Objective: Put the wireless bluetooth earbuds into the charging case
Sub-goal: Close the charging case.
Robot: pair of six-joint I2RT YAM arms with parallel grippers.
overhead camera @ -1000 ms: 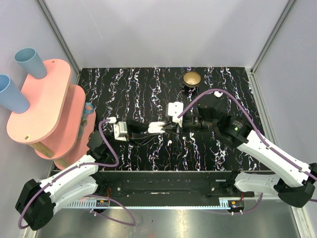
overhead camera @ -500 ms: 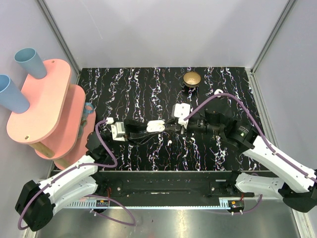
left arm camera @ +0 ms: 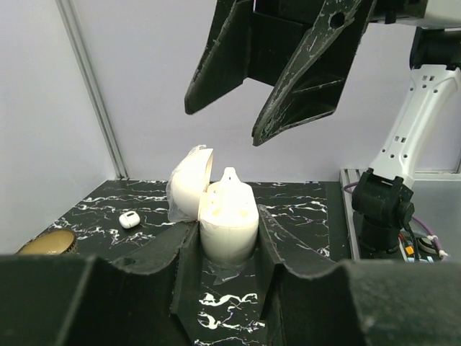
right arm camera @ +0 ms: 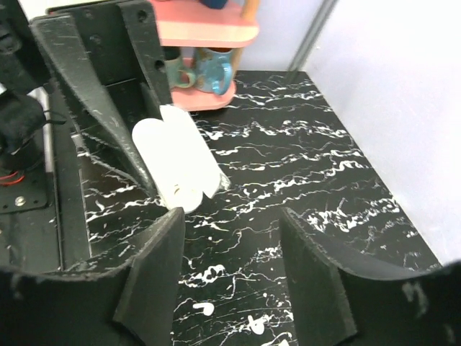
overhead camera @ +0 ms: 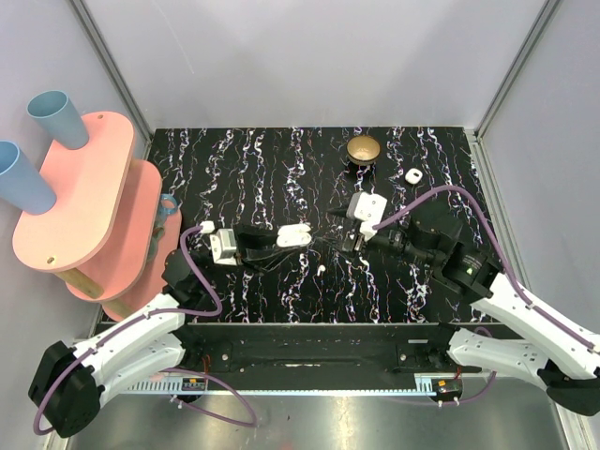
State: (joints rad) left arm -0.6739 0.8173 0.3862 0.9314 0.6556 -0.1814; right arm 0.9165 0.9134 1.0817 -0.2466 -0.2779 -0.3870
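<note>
The charging case [left arm camera: 227, 220] is a white pebble with its lid [left arm camera: 189, 184] swung open to the left. My left gripper [left arm camera: 227, 241] is shut on its body. One of the wireless bluetooth earbuds [left arm camera: 229, 176] pokes up out of the case top. In the top view the case [overhead camera: 293, 234] sits mid-table in the left gripper [overhead camera: 298, 241]. My right gripper [overhead camera: 345, 244] is open and empty, a short way right of the case. In the right wrist view the right gripper [right arm camera: 230, 238] frames bare table, with the case [right arm camera: 176, 162] beyond. Another earbud [overhead camera: 412, 174] lies at the back right.
A gold round dish [overhead camera: 363, 148] on a black base stands at the back of the table, also seen as the dish [left arm camera: 47, 241] in the left wrist view. The loose earbud [left arm camera: 130, 219] lies near it. Pink shelves [overhead camera: 84, 202] with blue cups [overhead camera: 56, 117] stand at the left.
My right gripper has opened and drawn back to the right, away from the case. The left gripper and the case have stayed put.
</note>
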